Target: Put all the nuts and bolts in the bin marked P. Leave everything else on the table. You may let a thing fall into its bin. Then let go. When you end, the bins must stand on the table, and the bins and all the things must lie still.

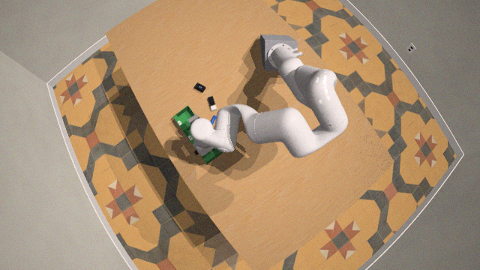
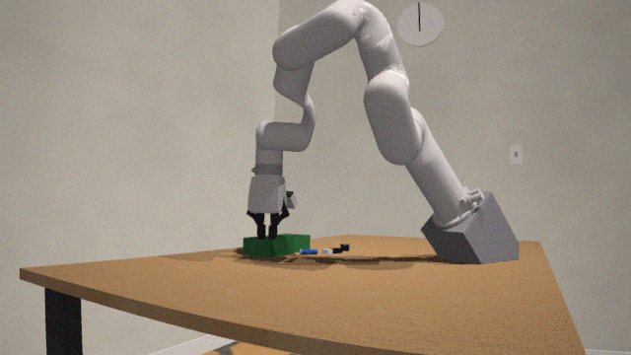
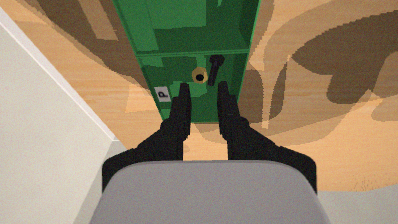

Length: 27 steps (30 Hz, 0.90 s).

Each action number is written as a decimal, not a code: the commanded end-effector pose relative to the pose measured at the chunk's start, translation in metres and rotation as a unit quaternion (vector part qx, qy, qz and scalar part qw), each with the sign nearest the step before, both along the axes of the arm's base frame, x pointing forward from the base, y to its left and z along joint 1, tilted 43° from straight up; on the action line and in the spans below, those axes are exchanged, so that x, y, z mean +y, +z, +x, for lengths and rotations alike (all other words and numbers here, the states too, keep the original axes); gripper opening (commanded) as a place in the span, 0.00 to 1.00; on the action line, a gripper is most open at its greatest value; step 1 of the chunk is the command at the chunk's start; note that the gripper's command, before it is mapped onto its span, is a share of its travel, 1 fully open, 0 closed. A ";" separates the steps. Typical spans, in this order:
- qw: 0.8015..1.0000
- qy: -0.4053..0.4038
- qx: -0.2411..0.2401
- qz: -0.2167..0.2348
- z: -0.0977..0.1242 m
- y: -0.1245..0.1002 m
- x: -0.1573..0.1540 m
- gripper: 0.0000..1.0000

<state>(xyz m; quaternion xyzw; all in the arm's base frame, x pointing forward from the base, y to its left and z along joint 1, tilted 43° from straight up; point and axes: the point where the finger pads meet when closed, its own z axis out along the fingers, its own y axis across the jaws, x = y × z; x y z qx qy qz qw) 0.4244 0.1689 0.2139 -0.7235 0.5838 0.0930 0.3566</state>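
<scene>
The green bin (image 3: 195,60) has two compartments; the near one carries a white label P (image 3: 161,93). A brass nut (image 3: 199,76) and a black bolt (image 3: 215,69) lie inside that near compartment. My gripper (image 3: 203,93) hangs just above this compartment, with its fingers parted and nothing between them. In the side view the gripper (image 2: 266,232) points straight down onto the bin (image 2: 276,245). In the overhead view the wrist covers most of the bin (image 1: 185,120), and the fingers are hidden.
Beside the bin on the table lie a small blue thing (image 1: 214,119), a black and white thing (image 1: 212,103) and a black thing (image 1: 199,87). The arm's base (image 1: 279,50) stands at the table's far side. The bin is near the table's edge.
</scene>
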 end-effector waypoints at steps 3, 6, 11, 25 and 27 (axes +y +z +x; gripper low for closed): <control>1.000 0.000 -0.001 0.000 -0.001 0.006 -0.004 0.29; 1.000 0.000 -0.001 0.000 -0.002 0.008 -0.006 0.29; 1.000 0.000 -0.001 0.000 -0.006 0.019 -0.015 0.29; 1.000 0.000 -0.001 0.000 -0.012 0.033 -0.028 1.00; 1.000 0.000 -0.001 0.000 -0.014 0.039 -0.033 1.00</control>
